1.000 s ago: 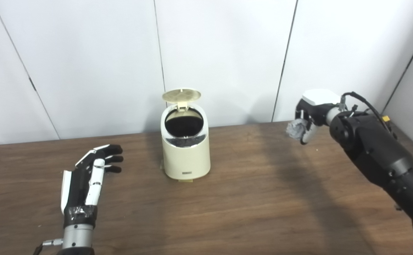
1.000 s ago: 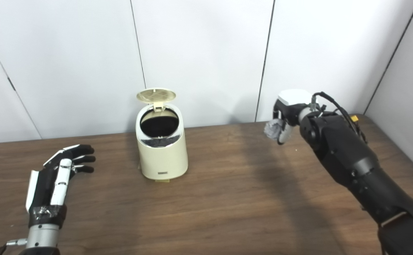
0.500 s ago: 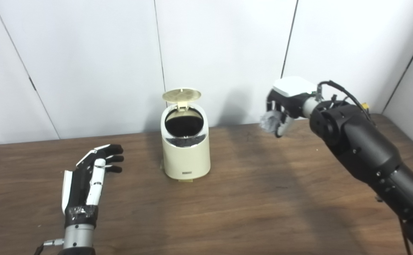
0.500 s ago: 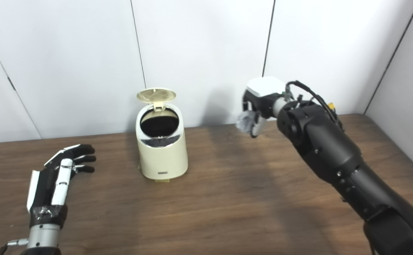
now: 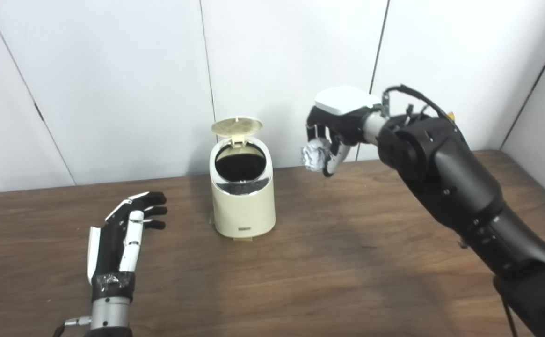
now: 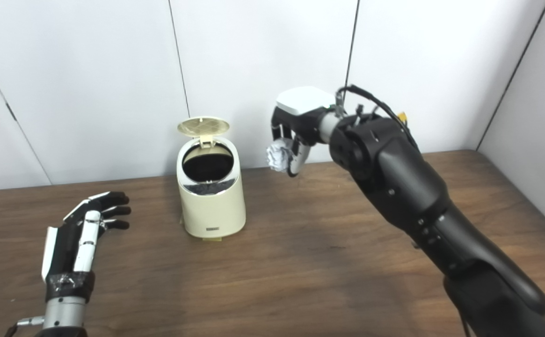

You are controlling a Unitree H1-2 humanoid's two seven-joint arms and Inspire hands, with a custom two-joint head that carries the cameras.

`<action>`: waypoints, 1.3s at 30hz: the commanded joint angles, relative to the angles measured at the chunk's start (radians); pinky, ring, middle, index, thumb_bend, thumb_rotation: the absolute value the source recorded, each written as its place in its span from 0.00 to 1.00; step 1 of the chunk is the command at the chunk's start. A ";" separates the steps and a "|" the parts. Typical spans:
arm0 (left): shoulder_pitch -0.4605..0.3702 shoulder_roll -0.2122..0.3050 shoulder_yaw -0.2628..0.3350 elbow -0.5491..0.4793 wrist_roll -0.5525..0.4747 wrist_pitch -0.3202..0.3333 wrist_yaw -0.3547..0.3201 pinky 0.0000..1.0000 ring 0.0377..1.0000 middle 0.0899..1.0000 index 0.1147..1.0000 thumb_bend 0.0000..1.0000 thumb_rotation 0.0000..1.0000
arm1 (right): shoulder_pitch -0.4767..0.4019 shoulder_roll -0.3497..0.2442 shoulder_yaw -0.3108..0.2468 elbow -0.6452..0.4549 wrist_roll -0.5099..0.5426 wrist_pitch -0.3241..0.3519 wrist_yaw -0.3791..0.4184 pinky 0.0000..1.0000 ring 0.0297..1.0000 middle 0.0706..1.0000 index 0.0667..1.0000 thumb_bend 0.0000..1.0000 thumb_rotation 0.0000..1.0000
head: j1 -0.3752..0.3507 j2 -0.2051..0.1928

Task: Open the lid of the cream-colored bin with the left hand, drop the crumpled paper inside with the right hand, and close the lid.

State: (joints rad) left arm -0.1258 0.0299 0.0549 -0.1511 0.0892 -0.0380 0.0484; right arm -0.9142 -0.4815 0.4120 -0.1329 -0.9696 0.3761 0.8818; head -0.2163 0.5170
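Observation:
The cream-colored bin (image 5: 243, 201) stands on the brown table (image 5: 328, 271), its round lid (image 5: 236, 126) tipped up at the back and its dark opening showing. My right hand (image 5: 335, 128) hovers in the air to the right of the bin, above its rim height, shut on a grey crumpled paper ball (image 5: 313, 157). Palm inward, my left hand (image 5: 125, 224) hovers open above the table to the left of the bin, apart from it.
White wall panels (image 5: 291, 56) rise right behind the table's far edge. My right forearm (image 5: 464, 196) stretches across the right side of the table, above its surface.
My right hand has carried the paper ball up and to the left, closer to the bin. The left hand and the bin have stayed put; the view shifted slightly.

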 commanded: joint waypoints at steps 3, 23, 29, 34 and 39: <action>-0.051 -0.007 -0.006 -0.017 0.016 -0.041 0.016 0.58 0.66 0.66 0.64 0.33 0.80 | -0.082 0.015 -0.012 -0.039 -0.017 -0.010 0.007 0.27 0.38 0.40 0.48 0.52 0.00 | 0.002 0.000; -0.061 -0.009 -0.010 0.003 0.042 -0.042 0.036 0.60 0.67 0.69 0.66 0.36 0.81 | -0.130 0.147 0.011 -0.014 -0.043 -0.086 -0.039 0.28 0.36 0.43 0.46 0.52 0.00 | 0.019 -0.009; -0.056 -0.013 -0.010 -0.003 0.041 -0.039 0.039 0.60 0.67 0.68 0.66 0.36 0.81 | -0.126 0.164 0.013 0.005 -0.032 -0.123 -0.045 0.26 0.36 0.42 0.48 0.52 0.00 | 0.026 -0.011; -0.054 -0.019 -0.009 -0.003 0.043 -0.043 0.048 0.60 0.67 0.68 0.66 0.35 0.79 | -0.109 0.184 0.019 0.026 -0.046 -0.139 -0.091 0.21 0.33 0.40 0.49 0.51 0.00 | 0.032 -0.011; -0.052 -0.021 -0.009 -0.008 0.049 -0.045 0.053 0.59 0.67 0.68 0.65 0.34 0.79 | -0.081 0.198 0.023 0.050 -0.061 -0.165 -0.165 0.21 0.33 0.39 0.49 0.51 0.00 | 0.033 -0.013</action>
State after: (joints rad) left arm -0.1507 0.0117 0.0483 -0.1419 0.1271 -0.0381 0.0850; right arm -0.9621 -0.2832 0.4481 -0.0833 -1.0109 0.2217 0.7610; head -0.1825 0.5032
